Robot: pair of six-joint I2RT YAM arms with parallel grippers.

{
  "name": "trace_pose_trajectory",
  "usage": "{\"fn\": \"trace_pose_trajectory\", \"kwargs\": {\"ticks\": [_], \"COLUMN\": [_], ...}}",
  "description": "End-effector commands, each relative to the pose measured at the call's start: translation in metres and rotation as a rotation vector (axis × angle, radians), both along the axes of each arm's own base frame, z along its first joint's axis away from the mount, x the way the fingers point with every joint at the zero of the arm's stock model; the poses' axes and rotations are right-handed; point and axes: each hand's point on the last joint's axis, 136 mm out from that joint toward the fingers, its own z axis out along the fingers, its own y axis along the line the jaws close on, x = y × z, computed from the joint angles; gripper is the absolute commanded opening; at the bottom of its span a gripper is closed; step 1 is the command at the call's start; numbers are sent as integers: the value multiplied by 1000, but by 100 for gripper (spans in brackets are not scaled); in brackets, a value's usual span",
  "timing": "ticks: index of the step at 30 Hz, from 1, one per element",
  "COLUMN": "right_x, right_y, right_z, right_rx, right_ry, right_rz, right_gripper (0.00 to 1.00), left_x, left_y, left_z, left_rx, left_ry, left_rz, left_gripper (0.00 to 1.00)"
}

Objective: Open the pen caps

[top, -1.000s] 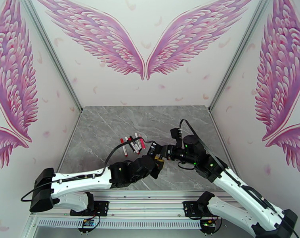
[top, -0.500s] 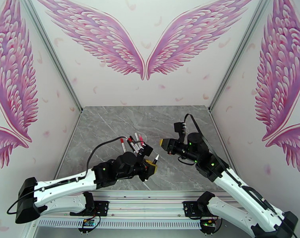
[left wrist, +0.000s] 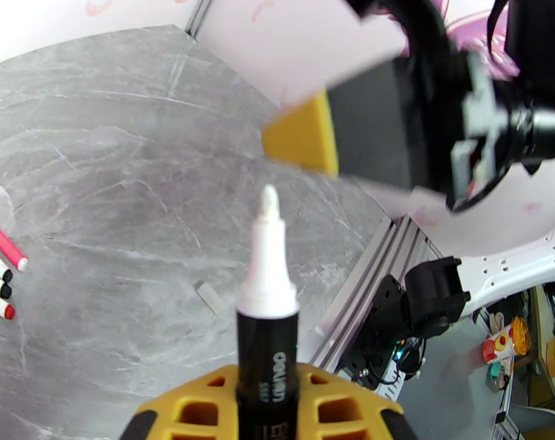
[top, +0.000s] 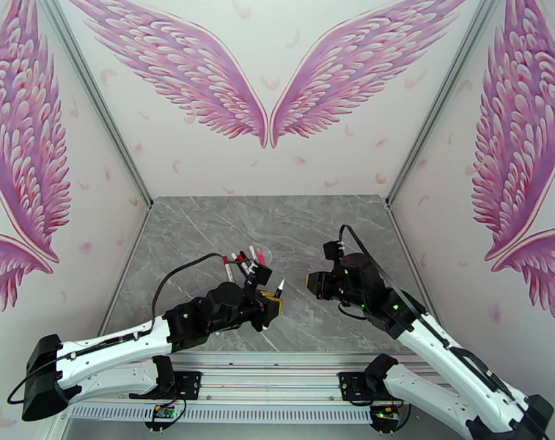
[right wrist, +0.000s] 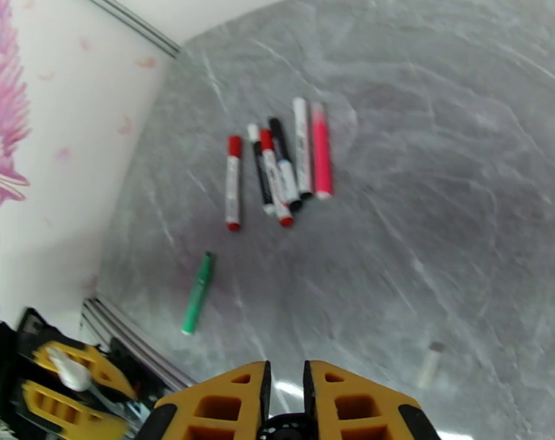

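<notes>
A second earlier we had the 2 grippers pressed together over 1 pen. Now they stood well apart above the grey marble table (top: 204, 229). The left gripper (left wrist: 267, 396) was clamped on the black barrel of the marker pen (left wrist: 267, 339), which stuck out past the fingers with its white felt tip bare, so this pen's cap had come off. The right gripper (right wrist: 284, 390) had drawn back to its own side with its fingers closed. A dark piece (right wrist: 283, 428) sat between them at the bottom of the right wrist view. We judged it to be the pulled cap, though we could not tell for sure.

The other pens (right wrist: 281, 174) lay in a tight cluster on the table beyond the left arm, capped as far as we could see. A green pen (right wrist: 198, 291) lay apart from them, nearer the table's near edge, and a whitish cap (right wrist: 429, 364) lay loose on the bare marble.

We took this as 1 pen opened with most still to do. The held pen and the dark piece both needed setting down before the next pen could be picked up
</notes>
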Motion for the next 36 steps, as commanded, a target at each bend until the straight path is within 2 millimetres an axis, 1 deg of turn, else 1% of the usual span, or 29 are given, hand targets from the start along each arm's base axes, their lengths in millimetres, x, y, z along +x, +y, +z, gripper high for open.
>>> {"fn": "trace_pose_trajectory", "kwargs": {"ticks": [1, 3, 5, 10, 15, 19, 23, 28, 36], "right_x": [-19, -23, -25, -24, -21, -18, -17, -14, -13], "right_y": [-32, -32, -27, -21, -28, -34, -37, -35, -35], "right_z": [-42, -52, -62, -87, -109, -117, -126, -134, -153], "right_rx": [-189, -211, -206, -228, -286, -296, -313, -321, -336], "right_ry": [106, 133, 159, 242, 310, 338, 363, 375, 421], "right_rz": [-29, -9, 24, 42, 18, -12, -17, -5, -10], "right_gripper": [16, 16, 16, 17, 17, 20, 20, 20, 19], "left_x": [4, 2, 2, 0, 2, 4, 5, 2, 4], "left_y": [3, 2, 3, 4, 9, 12, 12, 8, 13], "left_z": [11, 9, 6, 4, 3, 1, -7, 8, 6], "left_rx": [-38, -38, -31, -10, -5, 10, 27, -37, -25], "left_ry": [-18, -14, -11, -22, -29, -31, -19, -20, -17], "left_rz": [26, 24, 26, 24, 49, 59, 69, 45, 58], "left_gripper": [0, 0, 0, 0, 0, 0, 0, 0, 0]}}
